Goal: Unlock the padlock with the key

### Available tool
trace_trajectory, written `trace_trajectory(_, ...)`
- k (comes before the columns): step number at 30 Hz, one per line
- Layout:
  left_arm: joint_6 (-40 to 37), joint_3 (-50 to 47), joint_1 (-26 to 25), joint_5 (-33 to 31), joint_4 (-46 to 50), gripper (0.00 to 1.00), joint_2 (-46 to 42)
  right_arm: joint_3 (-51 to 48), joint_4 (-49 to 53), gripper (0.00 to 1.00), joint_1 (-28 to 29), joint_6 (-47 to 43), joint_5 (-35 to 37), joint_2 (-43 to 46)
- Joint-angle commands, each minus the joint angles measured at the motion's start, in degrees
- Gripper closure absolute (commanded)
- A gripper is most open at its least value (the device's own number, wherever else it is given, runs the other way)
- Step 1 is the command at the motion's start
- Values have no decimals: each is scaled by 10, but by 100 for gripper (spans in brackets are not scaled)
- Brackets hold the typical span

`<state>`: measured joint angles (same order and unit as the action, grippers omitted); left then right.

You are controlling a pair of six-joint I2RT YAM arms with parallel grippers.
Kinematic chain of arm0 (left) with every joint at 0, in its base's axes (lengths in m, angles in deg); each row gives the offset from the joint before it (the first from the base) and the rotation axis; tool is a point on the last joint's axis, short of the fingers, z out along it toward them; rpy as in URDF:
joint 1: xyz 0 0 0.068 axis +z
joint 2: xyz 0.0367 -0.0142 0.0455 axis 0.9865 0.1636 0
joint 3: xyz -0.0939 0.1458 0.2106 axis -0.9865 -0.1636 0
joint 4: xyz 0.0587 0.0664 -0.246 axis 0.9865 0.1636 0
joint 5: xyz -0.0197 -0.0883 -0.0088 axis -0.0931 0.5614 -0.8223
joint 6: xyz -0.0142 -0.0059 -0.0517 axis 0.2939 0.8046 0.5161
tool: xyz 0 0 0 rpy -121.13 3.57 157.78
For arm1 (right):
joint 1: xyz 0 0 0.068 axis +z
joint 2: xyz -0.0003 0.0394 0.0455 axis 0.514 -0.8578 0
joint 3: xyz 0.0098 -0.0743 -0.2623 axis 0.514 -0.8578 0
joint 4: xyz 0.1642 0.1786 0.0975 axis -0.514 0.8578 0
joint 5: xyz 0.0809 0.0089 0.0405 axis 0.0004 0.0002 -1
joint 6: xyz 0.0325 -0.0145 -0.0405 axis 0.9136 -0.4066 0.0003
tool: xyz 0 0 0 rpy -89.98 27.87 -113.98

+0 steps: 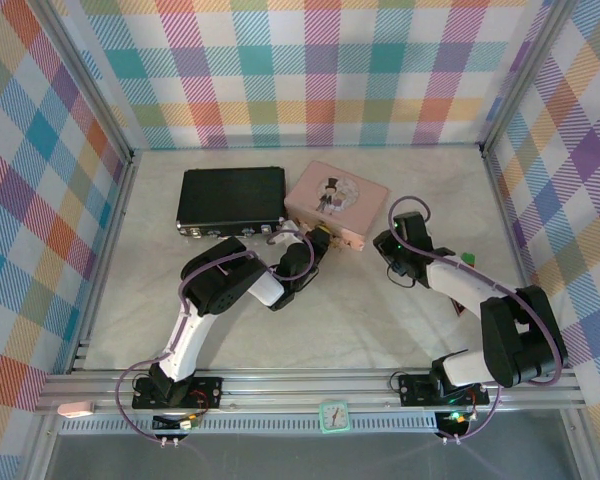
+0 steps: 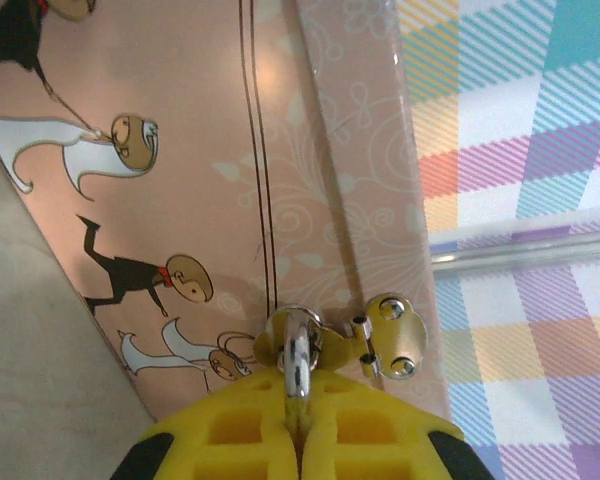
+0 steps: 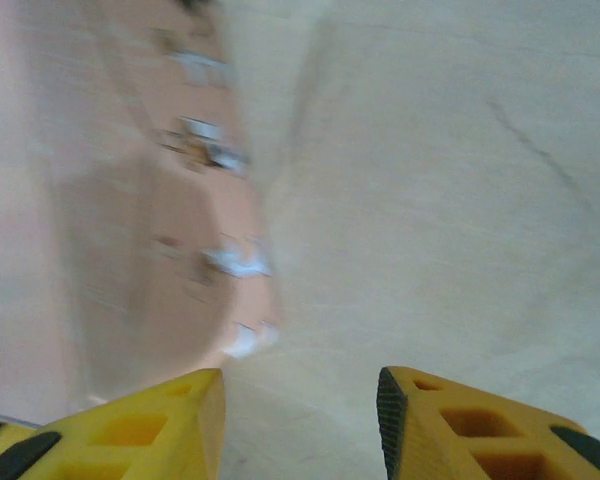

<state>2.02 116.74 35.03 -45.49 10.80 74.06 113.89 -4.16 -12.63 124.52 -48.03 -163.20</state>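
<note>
1. Two containers are sitting side by side at the far end of the pale table (image 1: pixel 380 330). On the left is a flat black rectangular box (image 1: pixel 230 198), and on the right a pink rectangular tin with cartoon figures printed on its lid (image 1: pixel 337 198), lying at a slight angle. Both are lying closed, so I can't tell what's inside either one.
2. The small brass-yellow padlock with the silver U-shaped shackle (image 2: pixel 298 356) is sitting against the tin's near side wall. It's just beside the tin's own shiny round clasp (image 2: pixel 395 338).
3. The left gripper (image 2: pixel 298 405) is pressing its yellow fingers (image 2: pixel 240 432) fully together. The padlock's shackle is poking out of the seam between them, so it's clamping the padlock.
4. The right gripper (image 3: pixel 300 390) is holding its jaws partly apart with nothing between them. Bare table is showing through the gap, and the pink tin is lying off to one side of it.
5. Hard-to-see stuff: the left fingers are covering most of the padlock's body, so only the shackle and slivers of brass are peeking out. The right wrist view is smearing badly, turning the tin into a pink blur with a few pale streaks. From overhead, the left arm is covering the padlock spot at the tin's near edge.
</note>
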Motion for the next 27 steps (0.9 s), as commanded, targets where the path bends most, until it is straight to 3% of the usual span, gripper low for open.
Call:
trace_trajectory(1,10,20,7,-63,-61,100,13,0,37,55,-5,-13,4,5)
trace_trajectory(9,4,9,2,3,-60,100,2,82,16,21,-12,-147,-45,-7)
trace_trajectory(18,2,-3,1,10,-59,99,5,195,-15,15,-48,-194,-137,-150)
trace_trajectory(23,2,-4,3,3,-56,87,10,233,-10,14,-53,-198,-160,-205)
trace_trajectory(27,7,0,3,1,-49,85,15,241,-10,14,-53,-191,-171,-228)
